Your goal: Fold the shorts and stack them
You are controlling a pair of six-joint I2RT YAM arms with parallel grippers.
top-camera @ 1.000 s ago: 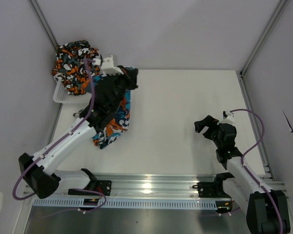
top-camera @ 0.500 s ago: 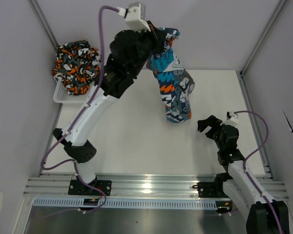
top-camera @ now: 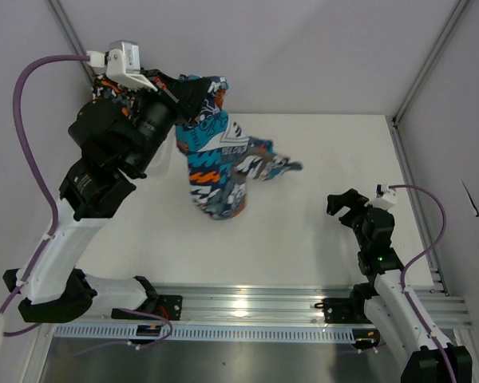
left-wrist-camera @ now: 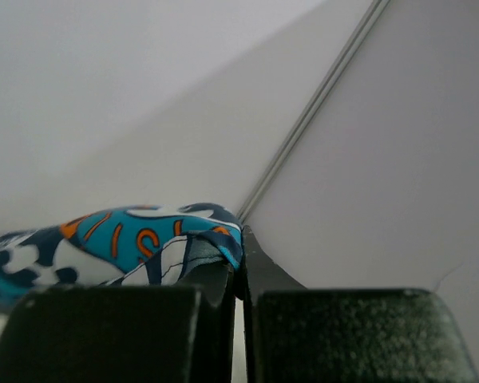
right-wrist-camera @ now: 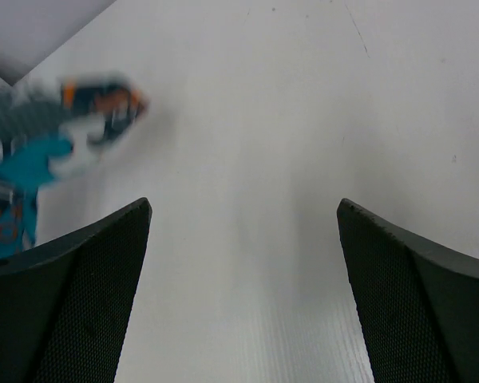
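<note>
The left gripper (top-camera: 185,89) is raised high over the far left of the table (top-camera: 327,148). Its jaws are closed on one edge of the teal-blue, orange and white patchwork shorts (top-camera: 215,159); the left wrist view shows the fabric (left-wrist-camera: 136,239) pinched between the fingertips. The shorts hang from this grip, with the lower part spread to the right above the table centre. The right gripper (top-camera: 345,204) sits low at the near right with its jaws fully apart, holding nothing.
</note>
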